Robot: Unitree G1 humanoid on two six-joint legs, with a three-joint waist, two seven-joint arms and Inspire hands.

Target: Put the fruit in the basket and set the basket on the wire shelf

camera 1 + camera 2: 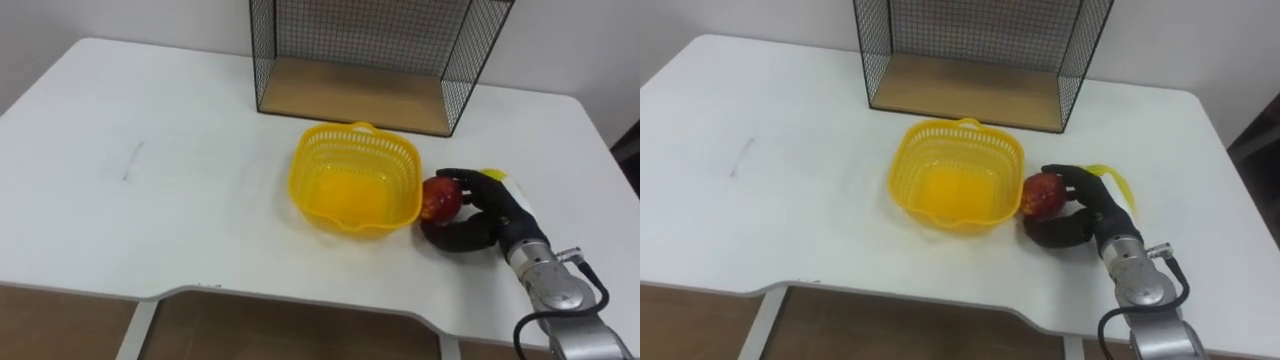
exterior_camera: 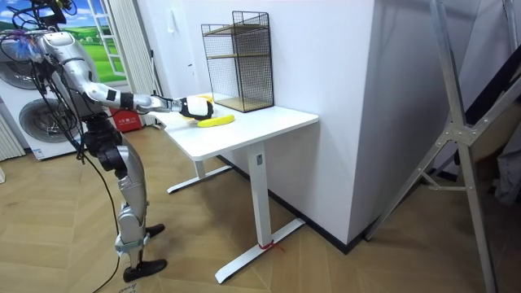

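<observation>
On the white tabletop (image 1: 150,220), just right of the yellow basket (image 1: 305,165), the right robot hand (image 1: 488,218) is clamped round a red apple (image 1: 440,198), low at the surface. Behind it peeks what is probably a banana (image 1: 493,175). The wire shelf (image 1: 350,92) stands at the back edge.

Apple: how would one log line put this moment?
right hand: shut on apple | apple: beside basket, not in | basket: empty
</observation>
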